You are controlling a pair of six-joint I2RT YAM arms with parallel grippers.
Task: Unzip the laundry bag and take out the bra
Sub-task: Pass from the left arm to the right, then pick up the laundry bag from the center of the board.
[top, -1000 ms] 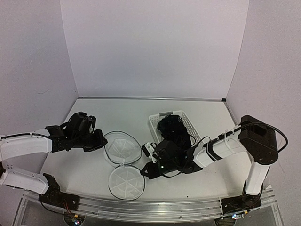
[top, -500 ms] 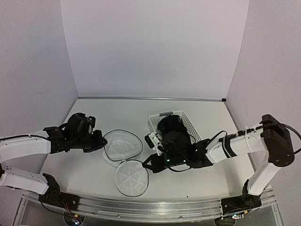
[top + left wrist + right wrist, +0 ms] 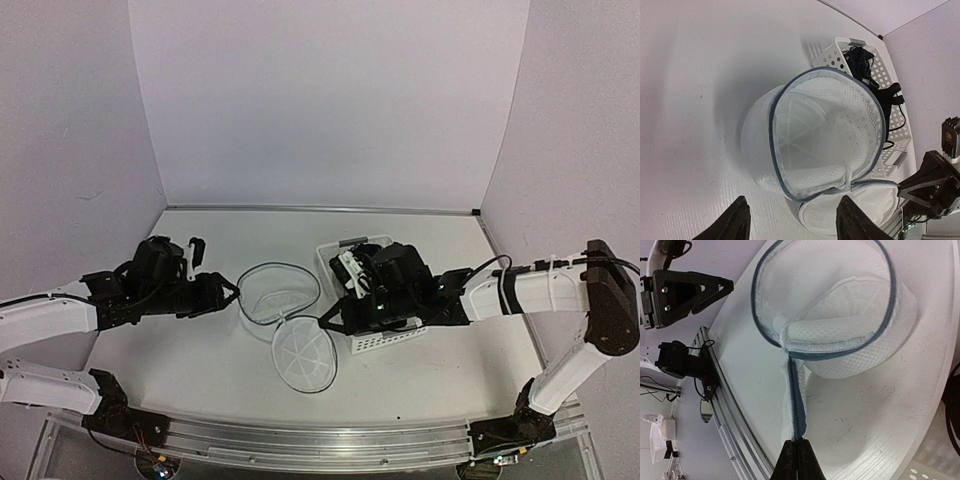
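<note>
The laundry bag [image 3: 280, 292] lies unzipped on the table, its dark-rimmed mouth gaping and the inside empty in the left wrist view [image 3: 825, 135]. Its round lid flap [image 3: 305, 353] hangs off the near side. My right gripper [image 3: 323, 322] is shut on the zipper edge of that flap [image 3: 799, 410], fingertips together [image 3: 799, 446]. My left gripper [image 3: 228, 293] is open just left of the bag, holding nothing [image 3: 795, 222]. The black bra [image 3: 860, 59] lies in the white basket [image 3: 832, 50], mostly hidden by my right arm in the top view.
The white perforated basket [image 3: 337, 256] stands right of the bag, under my right wrist. The table's front rail [image 3: 725, 405] runs close to the lid flap. Walls close the back and both sides.
My right gripper has moved right and away from the front edge, dragging the lid flap and the bag with it. My left gripper has opened.
</note>
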